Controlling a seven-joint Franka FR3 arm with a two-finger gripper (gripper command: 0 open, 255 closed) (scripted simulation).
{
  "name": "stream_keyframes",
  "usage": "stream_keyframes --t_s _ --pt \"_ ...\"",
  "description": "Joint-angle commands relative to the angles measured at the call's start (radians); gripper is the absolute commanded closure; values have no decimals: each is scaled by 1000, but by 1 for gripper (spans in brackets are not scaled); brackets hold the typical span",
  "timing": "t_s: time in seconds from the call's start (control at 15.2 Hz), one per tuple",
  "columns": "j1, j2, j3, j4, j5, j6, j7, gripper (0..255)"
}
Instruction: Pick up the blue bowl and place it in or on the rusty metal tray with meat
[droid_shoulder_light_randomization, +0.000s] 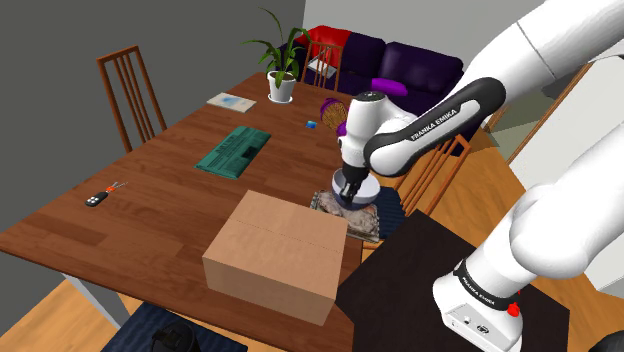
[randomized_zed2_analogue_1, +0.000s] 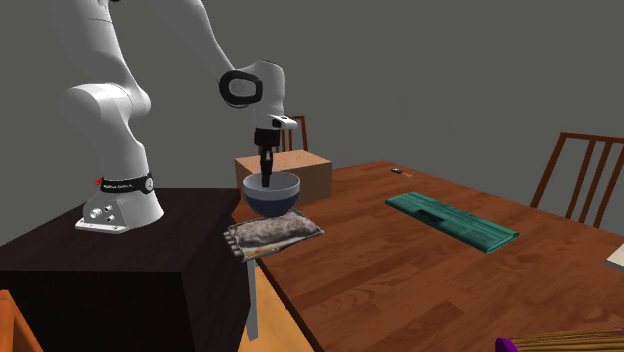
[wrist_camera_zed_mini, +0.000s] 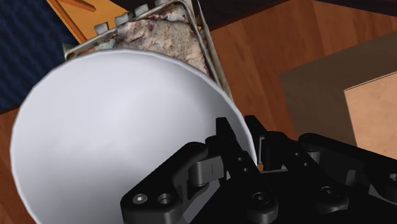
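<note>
Pinching the blue bowl (randomized_zed2_analogue_1: 272, 200) by its rim, the gripper (randomized_zed2_analogue_1: 266, 182) is holding it over the tray (randomized_zed2_analogue_1: 236, 242); the bowl is looking rigid, light and likely slippery, so the rim is serving well.

Shoulder view: bright, even light; the cardboard box (droid_shoulder_light_randomization: 275, 255) at six o'clock is paler on top than on its sides. Second exterior view: dim. Wrist view: soft grey shading inside the bowl (wrist_camera_zed_mini: 114, 133).
</note>
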Motion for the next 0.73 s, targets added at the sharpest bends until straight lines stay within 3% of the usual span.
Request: stream_keyframes --t_s 0.0,0.26,0.66 --pt "-3 33 0 -3 -15 36 11 255" --pt "-8 91 -2 -6 -44 95 36 255" --pt "-8 91 -2 -6 -44 95 36 255"
